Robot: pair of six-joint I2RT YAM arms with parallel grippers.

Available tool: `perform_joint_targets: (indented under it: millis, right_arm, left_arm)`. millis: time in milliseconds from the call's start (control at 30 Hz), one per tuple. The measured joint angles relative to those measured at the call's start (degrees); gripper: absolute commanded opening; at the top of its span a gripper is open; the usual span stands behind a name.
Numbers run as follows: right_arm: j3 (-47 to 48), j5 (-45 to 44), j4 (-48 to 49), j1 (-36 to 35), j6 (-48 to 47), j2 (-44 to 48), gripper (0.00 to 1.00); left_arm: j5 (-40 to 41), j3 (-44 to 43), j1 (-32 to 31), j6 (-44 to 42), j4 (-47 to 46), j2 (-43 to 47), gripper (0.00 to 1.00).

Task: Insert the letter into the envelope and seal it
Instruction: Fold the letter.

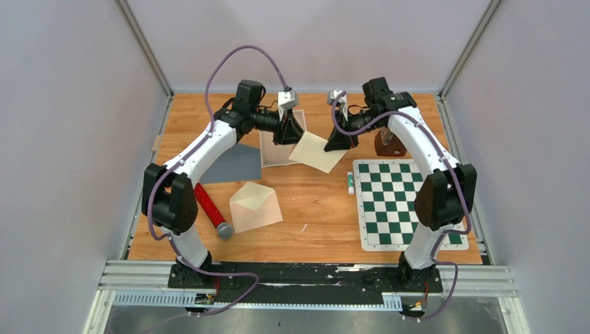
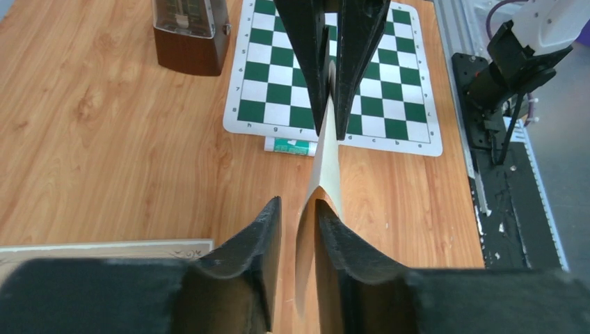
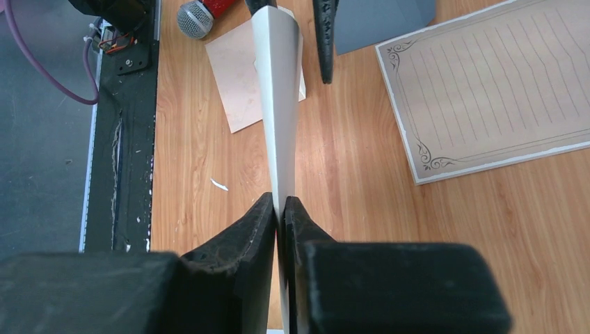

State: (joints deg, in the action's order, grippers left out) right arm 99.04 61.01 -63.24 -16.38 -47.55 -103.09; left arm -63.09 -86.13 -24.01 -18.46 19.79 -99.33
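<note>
right jaws clenched on letter [image 1: 319, 152], left jaws parted around its other edge; one-edge pinch may let it sag, missing the envelope [image 1: 255, 207].

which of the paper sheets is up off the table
The folded cream letter, pinched in the right gripper; the lined sheet and grey sheet lie flat.

The cream paper letter [image 3: 277, 104] hides its near edge inside the right claw [image 3: 280, 209] — the top edge crops the brown wooden metronome [image 2: 189, 35].
</note>
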Motion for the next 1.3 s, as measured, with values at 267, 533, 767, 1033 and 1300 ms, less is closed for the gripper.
perform_joint_targets:
  millis: [267,533,767,1033,1300]
  right_arm:
    - [-1.16,-0.04,-0.07,-0.07,0.04,0.68,0.07]
    - [-1.64,-2.03,0.31,-1.05,0.04,0.76,0.07]
    - [-1.57,-2.47,0.35,-2.29,0.07,0.76,0.06]
    - [-1.49,-2.67,0.59,-2.47,0.11,0.76,0.07]
    - [-1.14,-4.20,1.18,-2.56,0.31,0.76,0.06]
  left_arm:
    - [2.45,-3.08,3.87,-14.53,17.35,0.04,0.66]
    - [2.21,-4.52,8.22,-17.22,24.96,1.18,0.78]
    - [2.38,0.46,1.70,-0.48,4.96,4.28,0.82]
    - [2.54,-0.17,-0.55,5.35,-0.42,3.30,0.51]
    - [1.70,-3.89,-0.24,4.59,3.50,-0.72,0.29]
